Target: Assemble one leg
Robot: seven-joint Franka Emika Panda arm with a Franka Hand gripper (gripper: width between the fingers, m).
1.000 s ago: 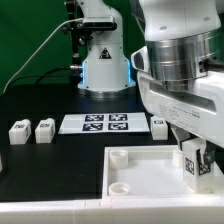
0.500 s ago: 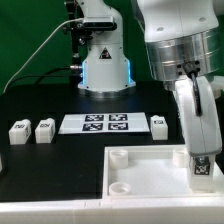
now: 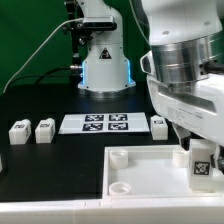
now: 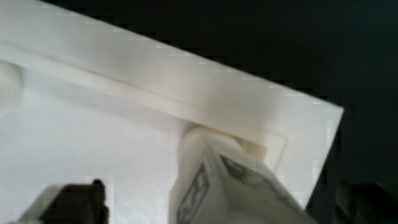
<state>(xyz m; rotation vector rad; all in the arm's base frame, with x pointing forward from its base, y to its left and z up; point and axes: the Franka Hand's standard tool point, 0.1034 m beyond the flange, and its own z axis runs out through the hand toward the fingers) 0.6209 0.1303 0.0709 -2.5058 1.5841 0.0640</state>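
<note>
My gripper (image 3: 200, 150) is open around a leg (image 3: 203, 166), a small white block with a marker tag facing the camera. The leg stands upright at the near corner socket of the white tray (image 3: 150, 172), on the exterior view's right. In the wrist view the leg (image 4: 231, 185) stands between my dark fingers (image 4: 75, 203), over the tray's raised rim (image 4: 169, 92). I cannot tell whether the leg's foot sits inside the socket. Three more legs lie on the black table: two at the left (image 3: 19, 131) (image 3: 44, 130) and one (image 3: 158, 125) beside the marker board.
The marker board (image 3: 95, 123) lies behind the tray. The arm's base (image 3: 104, 65) stands at the back centre, with a cable running off to the left. Round sockets (image 3: 120, 157) show at the tray's left corners.
The wrist has twisted one way and back again and the fingers are now open around the leg at the same tray corner. The leg's tagged face has stayed in nearly the same place.
</note>
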